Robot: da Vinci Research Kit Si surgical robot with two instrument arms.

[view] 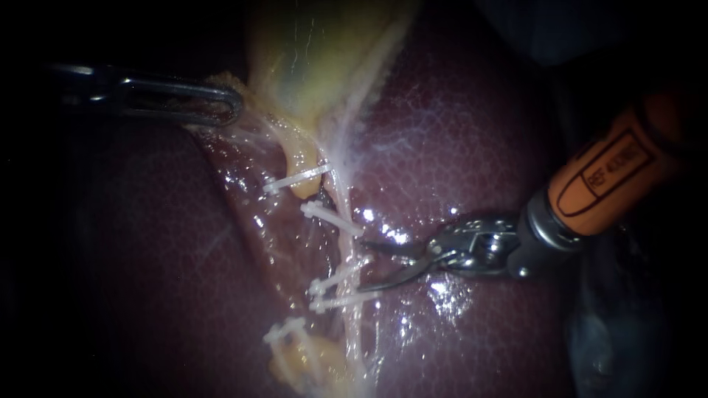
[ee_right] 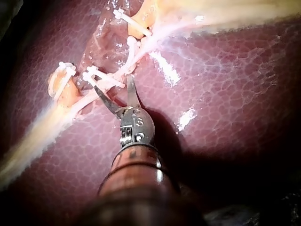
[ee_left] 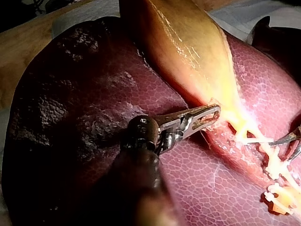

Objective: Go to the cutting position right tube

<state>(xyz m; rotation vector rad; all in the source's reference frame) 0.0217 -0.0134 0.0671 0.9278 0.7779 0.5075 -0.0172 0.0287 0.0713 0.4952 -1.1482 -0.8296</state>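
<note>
The pale right tube (view: 341, 193) runs down from the yellow gallbladder (view: 317, 59) across the dark red liver (view: 457, 133), with white clips (view: 332, 217) (view: 335, 278) across it. My right instrument (view: 366, 267), on an orange shaft, has two thin curved blades standing open at the tube's right side, between the upper and lower clips. In the right wrist view its blades (ee_right: 113, 84) straddle the stretch just beside the tube (ee_right: 136, 52). My left instrument (view: 225, 103) is shut on the gallbladder's lower edge; the left wrist view shows its jaws (ee_left: 207, 115) gripping there.
Left of the tube lie two yellow stumps, each with a white clip (view: 295, 179) (view: 284, 332). Wet glistening tissue surrounds the clips. The liver (ee_left: 70, 94) fills most of both wrist views, and a pale cloth shows beyond it.
</note>
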